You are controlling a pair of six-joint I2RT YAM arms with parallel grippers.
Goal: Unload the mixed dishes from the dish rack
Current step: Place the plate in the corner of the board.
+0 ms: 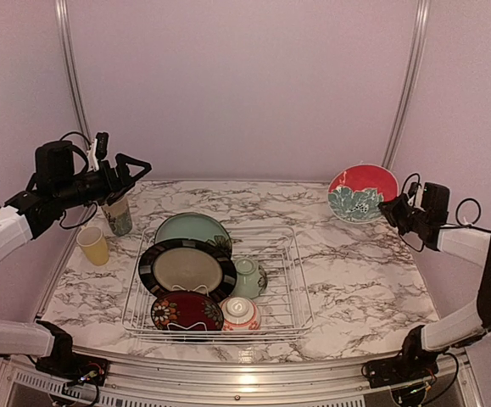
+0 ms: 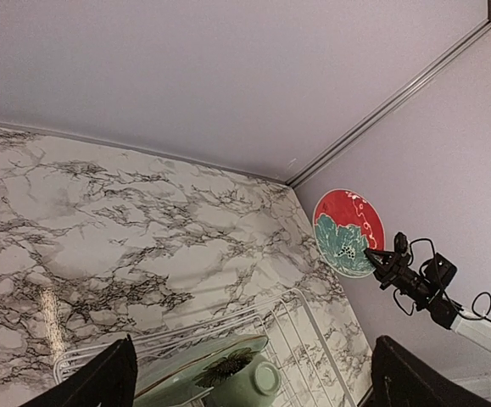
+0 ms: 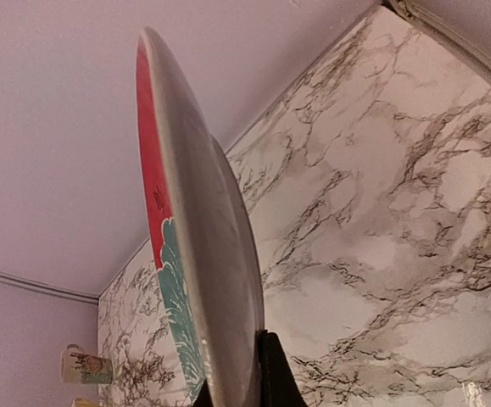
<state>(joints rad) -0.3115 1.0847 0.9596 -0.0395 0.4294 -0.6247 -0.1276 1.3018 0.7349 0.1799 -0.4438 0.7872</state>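
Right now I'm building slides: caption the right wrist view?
Right end effector grips the red-and-teal plate on edge above the marble table.

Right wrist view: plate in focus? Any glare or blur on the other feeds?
Right wrist: the round red-and-teal floral plate is close, edge-on, its rim soft; the white marble-patterned tabletop behind is sharper. Left wrist: dark fingers of the left end effector blur at the bottom. Top external: even light, glare on the front metal rail.
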